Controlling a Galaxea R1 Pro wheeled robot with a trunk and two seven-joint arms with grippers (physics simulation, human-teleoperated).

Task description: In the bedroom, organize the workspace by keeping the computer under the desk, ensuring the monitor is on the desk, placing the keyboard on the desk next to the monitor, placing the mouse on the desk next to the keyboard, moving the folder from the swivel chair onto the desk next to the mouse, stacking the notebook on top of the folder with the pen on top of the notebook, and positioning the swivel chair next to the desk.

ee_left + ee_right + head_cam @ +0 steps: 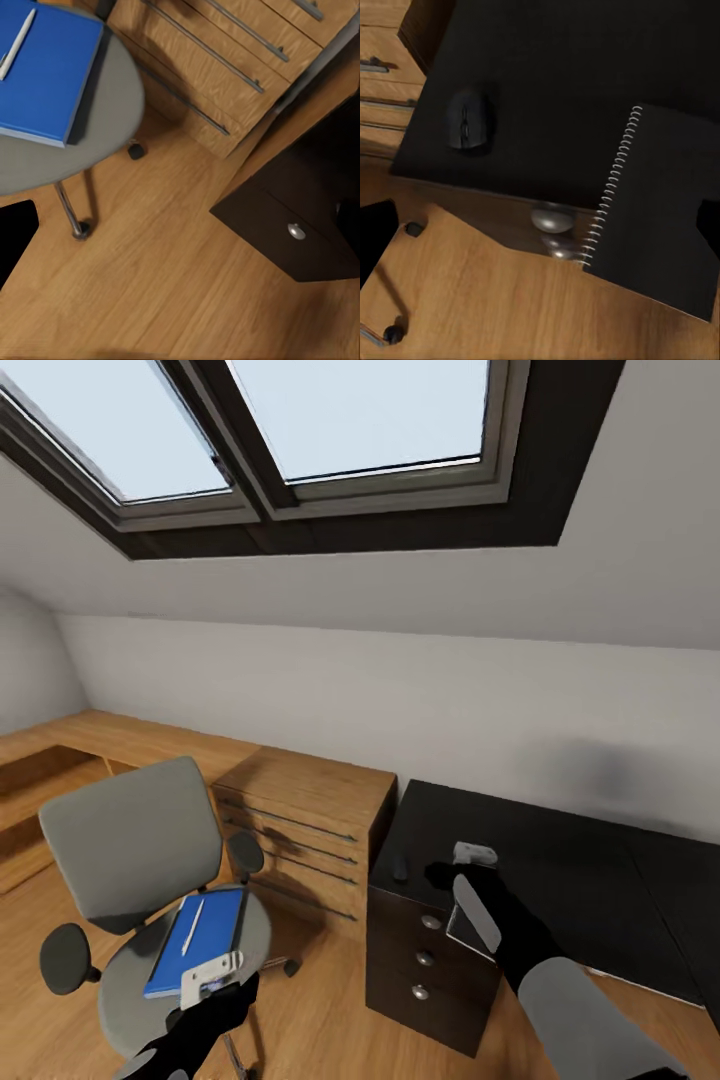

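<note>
The folder's (200, 942) near corner is being covered by the left gripper (212, 973). The notebook (660, 210) is being cut off at the right wrist picture's edge, its lower part overhanging the surface (555, 90). The jaws' spacing cannot be made out.

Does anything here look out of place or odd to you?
Yes. A blue folder with a white pen on it lies on the swivel chair seat rather than on a work surface. A spiral notebook lies overhanging the black desk's front edge, near the mouse.
</note>
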